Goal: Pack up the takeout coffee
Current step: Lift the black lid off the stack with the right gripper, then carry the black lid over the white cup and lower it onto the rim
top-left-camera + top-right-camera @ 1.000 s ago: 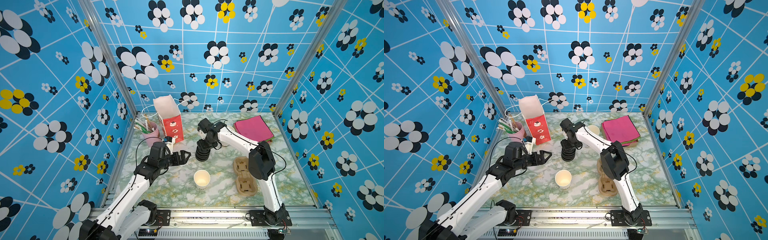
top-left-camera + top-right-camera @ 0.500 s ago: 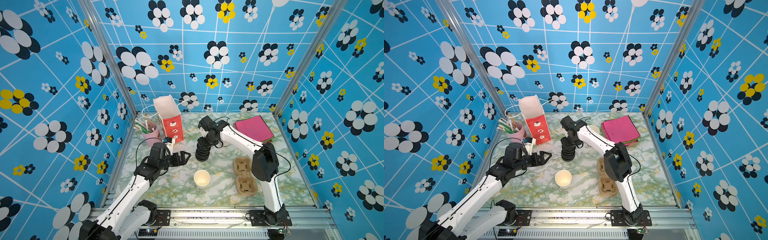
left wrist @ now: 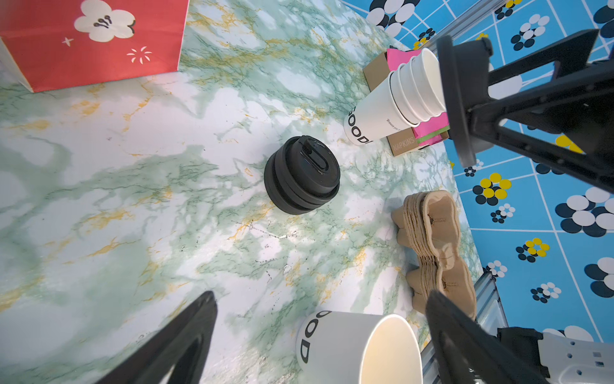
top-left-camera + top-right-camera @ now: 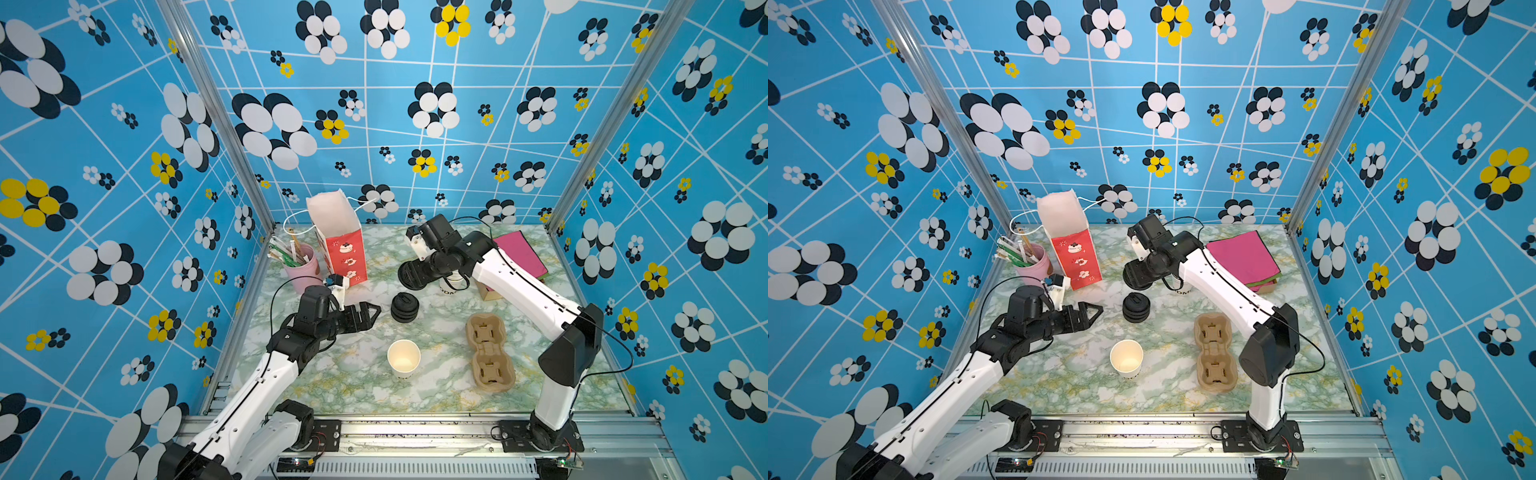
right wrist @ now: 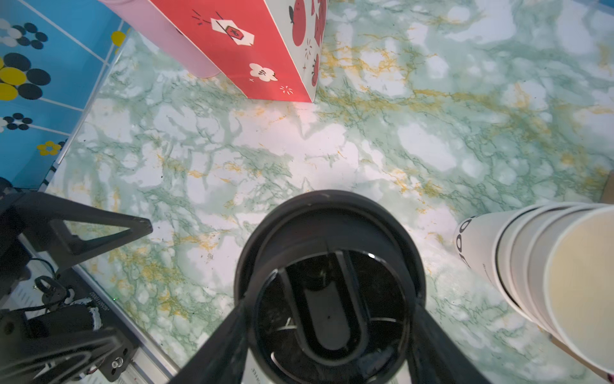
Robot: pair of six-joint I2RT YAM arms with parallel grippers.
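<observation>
Pinching a black lid (image 5: 329, 229) by its rim, the right claw (image 5: 330, 302) hovers behind; the left claw (image 4: 368, 318) gapes empty. The paper cup (image 4: 403, 358) stands lidless out front. It looks light and crushable; I'd grip it gently mid-wall.

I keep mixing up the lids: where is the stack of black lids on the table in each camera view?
In a top view: stack of lids mid-table, just beyond the open cup.
In a top view: same spot, mid-table.
Left wrist: centre of the picture.
Right wrist: not visible; the single lid there is held in the right tool.
Shared landmark: the red bag.
</observation>
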